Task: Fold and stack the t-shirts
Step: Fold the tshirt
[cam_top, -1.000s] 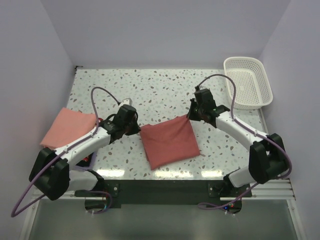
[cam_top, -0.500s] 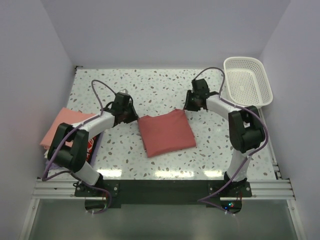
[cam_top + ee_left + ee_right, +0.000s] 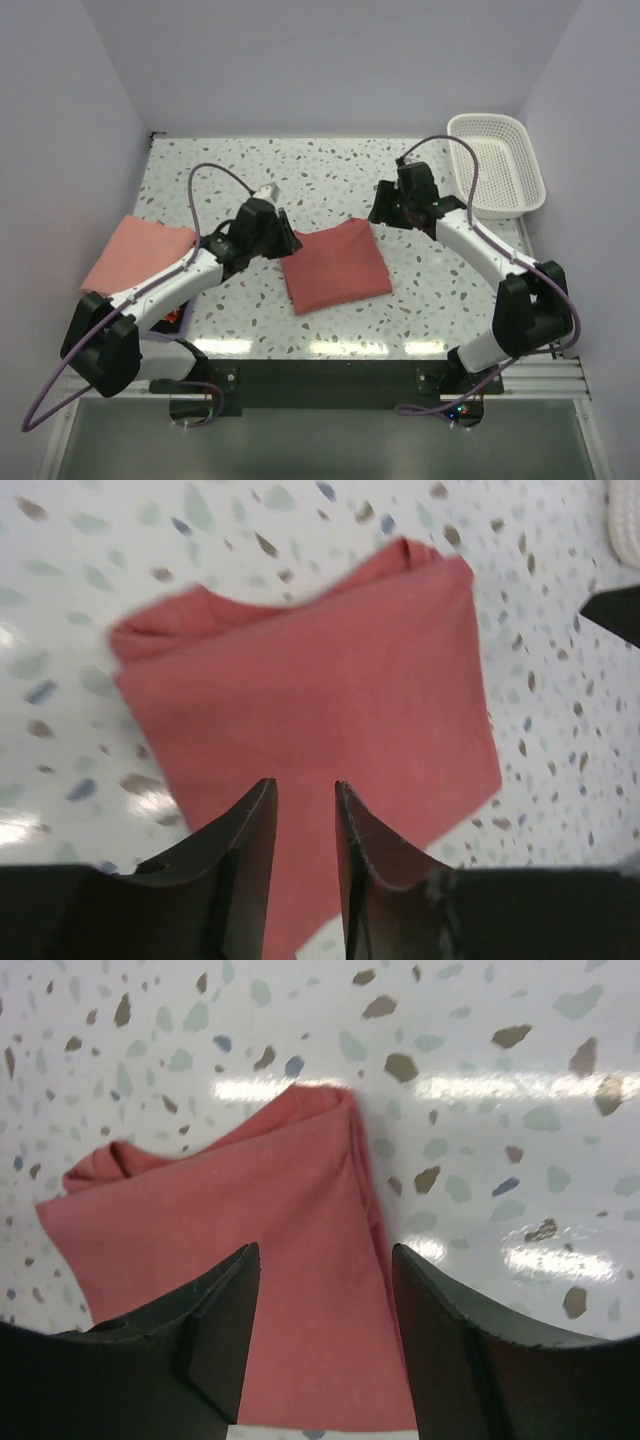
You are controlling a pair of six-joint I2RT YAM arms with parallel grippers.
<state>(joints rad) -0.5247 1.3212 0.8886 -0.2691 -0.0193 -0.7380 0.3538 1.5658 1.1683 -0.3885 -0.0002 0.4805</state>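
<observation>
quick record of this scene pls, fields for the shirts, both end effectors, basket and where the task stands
surface: speckled table
centre item: brick-red t-shirt, folded to a rough rectangle, lying flat
left item: salmon-pink folded t-shirt, at the table's left edge, apart from the red one
basket: white lattice basket, far right corner
left end effector: open, narrow gap, by the red shirt's left edge, holding nothing
right end effector: open wider, by its far right corner, holding nothing
stacking: red shirt not yet on the pink one

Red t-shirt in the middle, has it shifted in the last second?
Yes, slightly. The red t-shirt has drawn back toward the far wall; its near corner now lies farther from the front edge of the table.
</observation>
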